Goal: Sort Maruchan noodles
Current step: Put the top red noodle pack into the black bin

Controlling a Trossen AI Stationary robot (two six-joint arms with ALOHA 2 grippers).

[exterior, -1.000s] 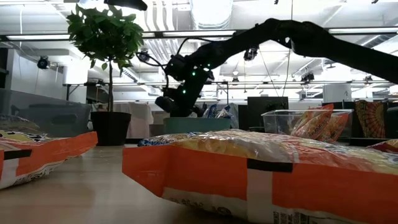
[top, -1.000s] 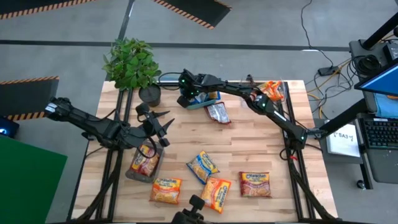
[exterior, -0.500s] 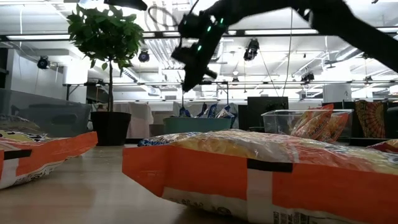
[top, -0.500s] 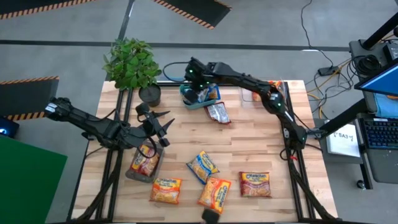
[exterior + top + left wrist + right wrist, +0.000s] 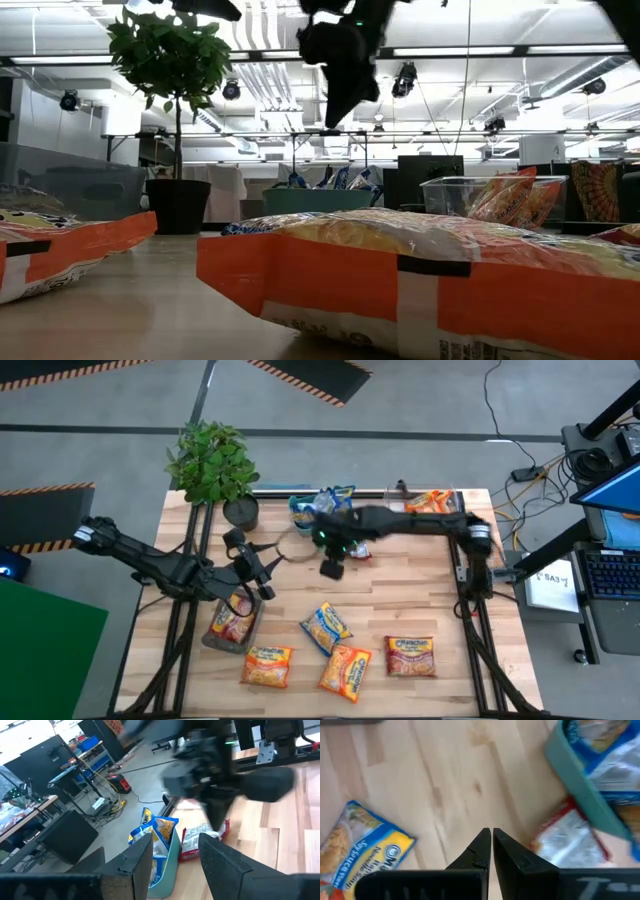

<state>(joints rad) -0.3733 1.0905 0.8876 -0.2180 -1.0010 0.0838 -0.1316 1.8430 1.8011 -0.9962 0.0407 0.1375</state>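
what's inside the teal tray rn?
Blue-and-white noodle packets stand on edge in the teal tray, sticking above its rim. The wall hides their lower parts, so the count is unclear. A red packet lies outside, beside it.

Grey floor (image 5: 420, 420) with hazard stripes (image 5: 300, 378); ceiling striplights (image 5: 450, 50)

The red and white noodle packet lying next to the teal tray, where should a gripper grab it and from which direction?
Take the red and white noodle packet from straight above, jaws across its narrow width. It lies flat on the wooden table against the teal tray. Grip the end away from the tray, probably; that end has room around it.
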